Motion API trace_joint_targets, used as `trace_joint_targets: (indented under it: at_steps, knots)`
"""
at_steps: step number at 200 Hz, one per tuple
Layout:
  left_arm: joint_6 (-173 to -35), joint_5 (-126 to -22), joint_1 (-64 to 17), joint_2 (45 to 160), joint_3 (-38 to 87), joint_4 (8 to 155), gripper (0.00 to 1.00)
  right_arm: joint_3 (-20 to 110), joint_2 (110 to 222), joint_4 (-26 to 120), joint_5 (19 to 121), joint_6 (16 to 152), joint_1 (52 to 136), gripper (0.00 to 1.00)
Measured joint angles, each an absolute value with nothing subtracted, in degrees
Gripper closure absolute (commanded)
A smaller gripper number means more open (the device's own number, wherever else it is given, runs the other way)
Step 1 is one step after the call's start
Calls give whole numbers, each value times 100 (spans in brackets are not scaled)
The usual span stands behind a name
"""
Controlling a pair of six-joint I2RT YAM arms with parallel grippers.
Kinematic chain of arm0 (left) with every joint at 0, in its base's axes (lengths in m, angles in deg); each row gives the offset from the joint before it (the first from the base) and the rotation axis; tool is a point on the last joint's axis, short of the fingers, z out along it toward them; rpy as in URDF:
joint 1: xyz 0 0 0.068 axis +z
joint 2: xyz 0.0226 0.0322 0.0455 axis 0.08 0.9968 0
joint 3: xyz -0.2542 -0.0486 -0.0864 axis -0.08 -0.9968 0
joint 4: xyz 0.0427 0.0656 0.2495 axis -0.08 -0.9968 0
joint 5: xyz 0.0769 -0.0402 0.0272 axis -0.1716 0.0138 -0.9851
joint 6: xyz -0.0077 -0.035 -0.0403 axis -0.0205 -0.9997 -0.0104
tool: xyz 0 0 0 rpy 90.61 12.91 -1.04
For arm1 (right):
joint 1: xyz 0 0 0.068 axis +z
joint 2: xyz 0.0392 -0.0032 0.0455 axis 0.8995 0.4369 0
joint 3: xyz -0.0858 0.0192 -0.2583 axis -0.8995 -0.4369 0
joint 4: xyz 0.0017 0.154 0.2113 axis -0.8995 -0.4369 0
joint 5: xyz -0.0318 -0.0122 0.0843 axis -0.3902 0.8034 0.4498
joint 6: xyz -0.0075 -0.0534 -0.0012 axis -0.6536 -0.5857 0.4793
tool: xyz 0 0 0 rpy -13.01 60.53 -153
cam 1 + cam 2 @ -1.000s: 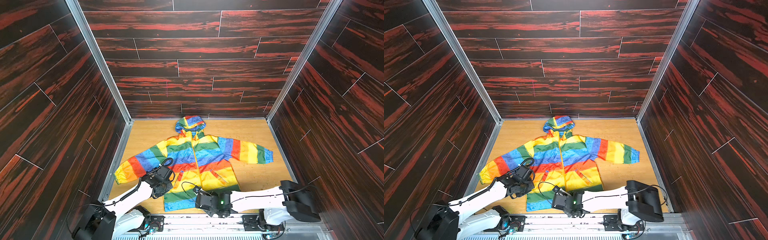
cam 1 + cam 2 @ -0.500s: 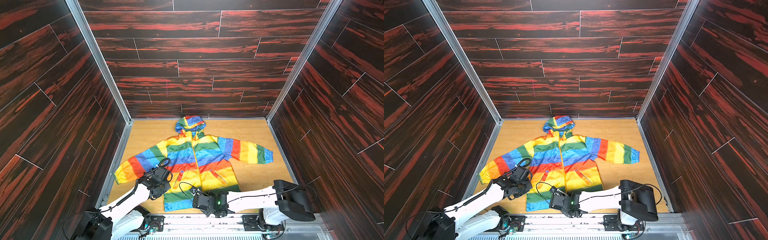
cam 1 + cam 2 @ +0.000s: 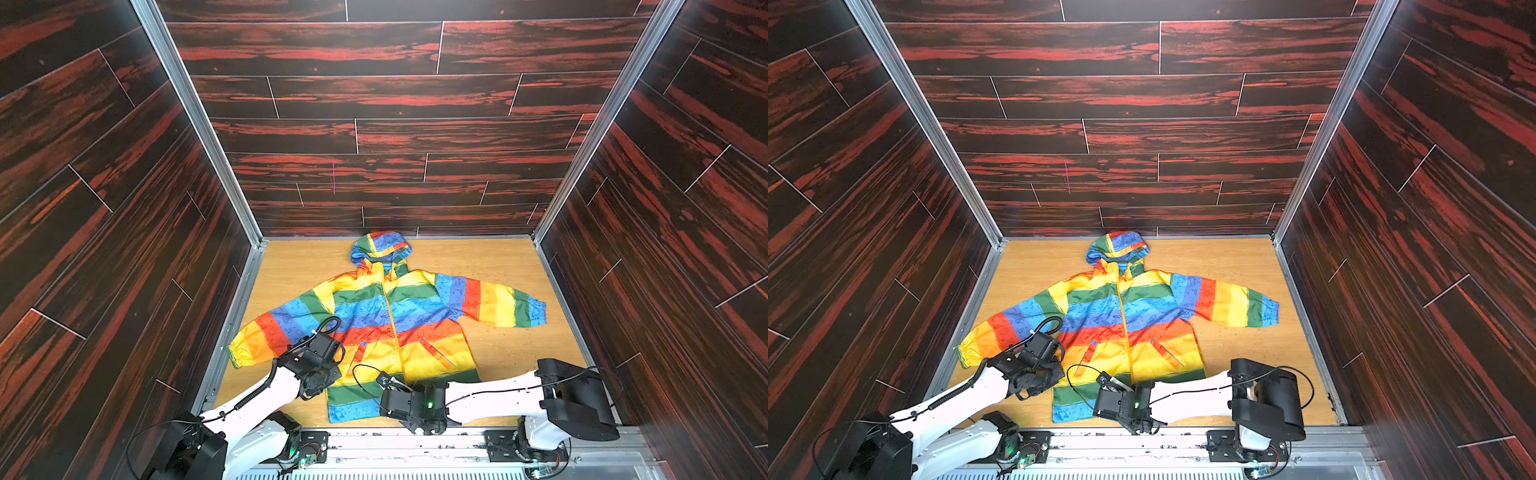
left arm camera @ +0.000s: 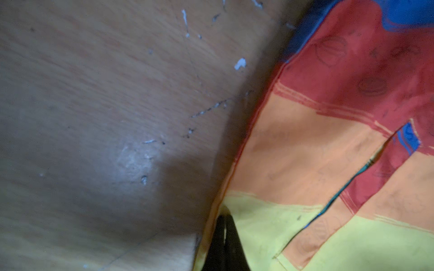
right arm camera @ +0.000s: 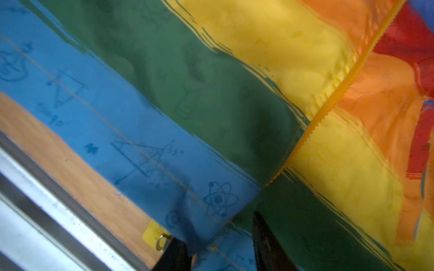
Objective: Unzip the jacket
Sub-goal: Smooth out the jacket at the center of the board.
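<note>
From my seat the jacket lies flat and face up on the wooden worktop, hood toward the far wall and sleeves spread. It is banded in glossy yellow, green, blue, red and orange, and its blue hem carries faint doodles. The orange-yellow zipper looks closed along what I can see. My left tool is pressed together at the jacket's side edge, and my right tool stands apart, astride the hem.

Passable over bare tabletop along far edge on either side of hood and into both far corners. Obstructed mid-surface by jacket, with sleeves spread toward both side edges. Enclosed by walls on three sides. Crowded at near edge by left arm and right arm.
</note>
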State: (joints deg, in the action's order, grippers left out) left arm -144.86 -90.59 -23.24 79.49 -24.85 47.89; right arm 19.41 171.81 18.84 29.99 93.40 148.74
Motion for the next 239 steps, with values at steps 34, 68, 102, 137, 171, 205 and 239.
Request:
trace_joint_targets:
  at_steps: [34, 68, 102, 137, 171, 205, 239]
  knots:
    - [-14486, -9048, -2316, 7949, -2485, 4789, 100, 2322, 17380, 1285, 2761, 9384, 14885, 100]
    - [-14483, -9026, -2300, 7951, -2485, 4793, 100, 2877, 17900, 496, 2512, 9069, 15029, 100]
    - [-14446, -8993, -2268, 7951, -2485, 4798, 100, 3399, 18348, -142, 2398, 8623, 15385, 95]
    - [-14400, -8954, -2215, 7949, -2485, 4798, 100, 3552, 18495, -304, 3216, 8438, 15626, 53]
    - [-14341, -8912, -2156, 7947, -2483, 4789, 100, 3244, 17872, 88, 4409, 8936, 15497, 39]
    - [-14267, -8912, -2126, 7934, -2448, 4710, 100, 2820, 16923, 273, 5154, 9607, 15267, 40]
    - [-14101, -8941, -2123, 7665, -2214, 4382, 100, 2164, 15644, 553, 5539, 10153, 14380, 72]
